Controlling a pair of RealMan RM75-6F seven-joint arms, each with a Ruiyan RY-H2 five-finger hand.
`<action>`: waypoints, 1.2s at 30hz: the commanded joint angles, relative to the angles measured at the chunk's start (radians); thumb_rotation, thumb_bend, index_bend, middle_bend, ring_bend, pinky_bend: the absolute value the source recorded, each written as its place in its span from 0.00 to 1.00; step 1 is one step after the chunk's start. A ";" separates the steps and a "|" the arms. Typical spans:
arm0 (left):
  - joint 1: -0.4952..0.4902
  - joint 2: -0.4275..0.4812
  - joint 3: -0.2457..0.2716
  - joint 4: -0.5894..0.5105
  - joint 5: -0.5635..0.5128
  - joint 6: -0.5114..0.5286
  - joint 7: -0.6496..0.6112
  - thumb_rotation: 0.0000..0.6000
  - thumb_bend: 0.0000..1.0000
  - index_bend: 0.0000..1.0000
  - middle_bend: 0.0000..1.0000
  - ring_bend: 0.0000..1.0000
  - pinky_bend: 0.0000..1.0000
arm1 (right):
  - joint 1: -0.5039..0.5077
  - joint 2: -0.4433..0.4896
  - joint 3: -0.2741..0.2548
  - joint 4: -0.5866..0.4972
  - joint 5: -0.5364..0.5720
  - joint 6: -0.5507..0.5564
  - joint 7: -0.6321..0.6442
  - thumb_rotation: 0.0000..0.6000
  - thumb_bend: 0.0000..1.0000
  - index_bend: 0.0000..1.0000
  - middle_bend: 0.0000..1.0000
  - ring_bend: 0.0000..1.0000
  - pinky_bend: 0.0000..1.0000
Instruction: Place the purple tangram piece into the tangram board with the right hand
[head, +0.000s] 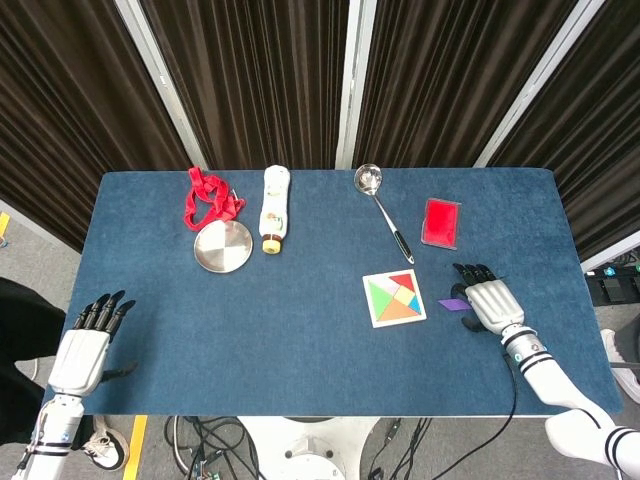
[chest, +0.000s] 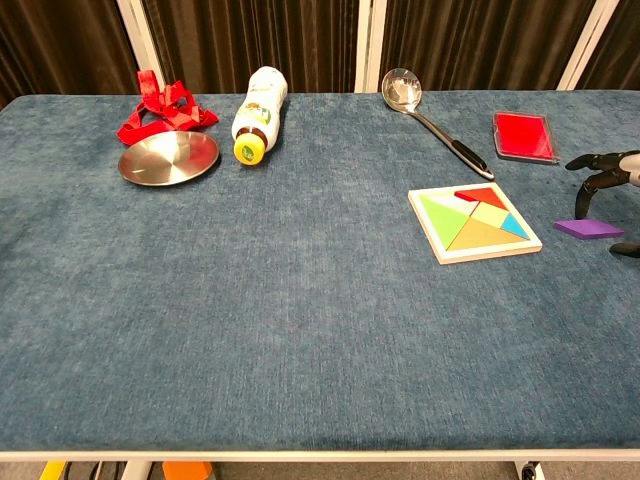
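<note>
The purple tangram piece (head: 453, 304) (chest: 588, 229) lies flat on the blue cloth, just right of the tangram board (head: 393, 298) (chest: 473, 222), which holds several coloured pieces. My right hand (head: 488, 303) (chest: 606, 176) hovers over the piece's right side with fingers spread and curved downward, holding nothing. In the chest view only its dark fingertips show at the right edge, above the piece. My left hand (head: 88, 342) hovers open at the table's near left corner, away from everything.
A red flat box (head: 441, 221) lies beyond the right hand. A metal spoon (head: 382, 209), a white bottle (head: 274, 208), a steel dish (head: 222, 246) and a red ribbon (head: 209, 195) sit along the far half of the table.
</note>
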 joint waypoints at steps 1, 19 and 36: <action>-0.001 0.000 0.000 0.000 -0.002 -0.002 0.001 1.00 0.03 0.13 0.05 0.00 0.14 | 0.000 -0.001 0.001 0.000 0.003 0.001 0.001 1.00 0.21 0.39 0.00 0.00 0.00; -0.001 0.004 0.002 -0.007 -0.006 -0.008 0.002 1.00 0.03 0.13 0.05 0.00 0.14 | 0.006 -0.009 0.001 0.004 0.015 0.005 -0.008 1.00 0.22 0.46 0.00 0.00 0.00; -0.001 0.003 0.003 -0.004 -0.010 -0.012 -0.003 1.00 0.03 0.13 0.05 0.00 0.14 | -0.002 -0.019 0.002 0.013 0.015 0.033 0.007 1.00 0.22 0.54 0.00 0.00 0.00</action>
